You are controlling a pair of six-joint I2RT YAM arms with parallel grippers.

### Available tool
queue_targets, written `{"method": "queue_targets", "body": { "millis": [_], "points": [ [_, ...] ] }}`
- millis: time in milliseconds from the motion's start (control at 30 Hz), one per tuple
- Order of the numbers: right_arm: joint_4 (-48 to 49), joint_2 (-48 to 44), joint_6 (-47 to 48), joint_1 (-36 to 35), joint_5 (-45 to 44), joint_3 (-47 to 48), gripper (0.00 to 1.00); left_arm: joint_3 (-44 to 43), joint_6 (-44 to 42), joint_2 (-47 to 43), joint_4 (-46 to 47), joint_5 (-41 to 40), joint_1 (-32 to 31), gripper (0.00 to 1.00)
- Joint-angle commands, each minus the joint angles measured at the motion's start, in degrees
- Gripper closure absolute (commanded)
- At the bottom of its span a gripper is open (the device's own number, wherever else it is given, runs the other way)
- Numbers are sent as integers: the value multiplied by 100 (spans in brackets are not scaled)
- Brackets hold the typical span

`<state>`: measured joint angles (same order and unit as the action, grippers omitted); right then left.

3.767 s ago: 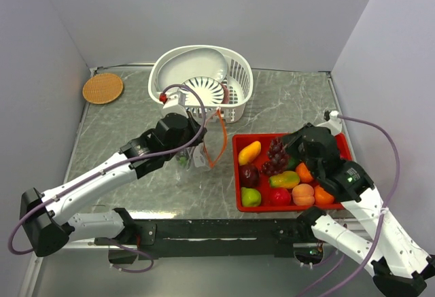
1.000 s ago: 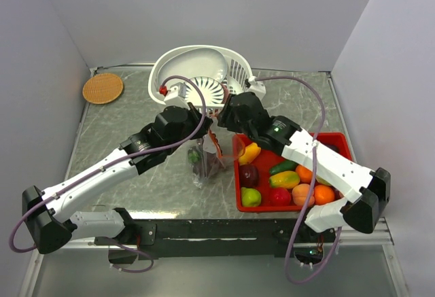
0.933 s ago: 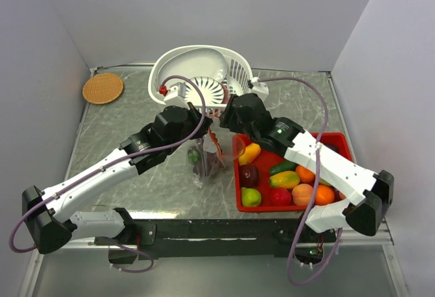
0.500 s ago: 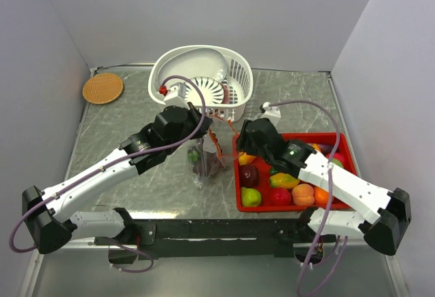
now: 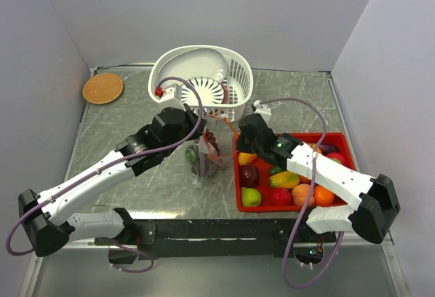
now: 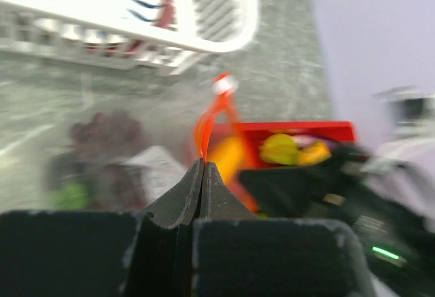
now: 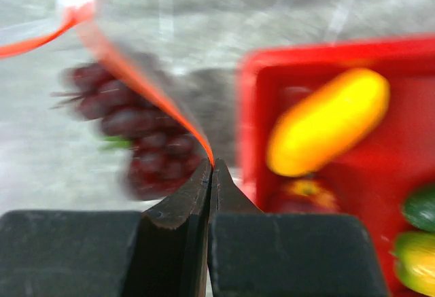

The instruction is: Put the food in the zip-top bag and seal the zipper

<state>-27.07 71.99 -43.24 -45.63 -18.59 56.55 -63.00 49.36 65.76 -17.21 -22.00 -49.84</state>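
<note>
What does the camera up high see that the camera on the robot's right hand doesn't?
Only the top camera shows the white basket, the round woven mat, the left arm and the right arm. Only the right wrist camera shows, up close, its shut fingers pinching the orange-red strip. Both show the purple grapes inside the clear bag, the red tray and a yellow fruit in it.

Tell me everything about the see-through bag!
The bag is clear, crinkly plastic with an orange-red zipper along its mouth. It stands mouth up, its bottom apparently resting on the table, just left of the red tray. Purple grapes and a green piece show through it. The left gripper and the right gripper are each shut on the zipper.
</note>
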Motion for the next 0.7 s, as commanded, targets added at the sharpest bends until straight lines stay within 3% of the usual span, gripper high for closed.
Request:
{"method": "queue_targets", "body": {
  "millis": [0,67,200,533,600,667],
  "points": [
    [-25,-45,307,-578,-56,1444,100,24,-287,-326,-922,-1041,27,99],
    [-412,-9,352,-728,-539,1918,100,322,-278,-581,-1099,-1175,141,99],
    [-167,253,483,-465,-296,1789,100,561,-199,-915,-1188,-1114,247,99],
    [-246,264,404,-447,-365,1438,99,166,-559,-678,-925,-930,265,99],
    [-255,159,422,-447,-330,1359,95,157,-612,-608,-767,-833,265,99],
    [-290,88,440,-447,-303,1244,84,87,-682,-573,-705,-771,273,99]
  ]
}}
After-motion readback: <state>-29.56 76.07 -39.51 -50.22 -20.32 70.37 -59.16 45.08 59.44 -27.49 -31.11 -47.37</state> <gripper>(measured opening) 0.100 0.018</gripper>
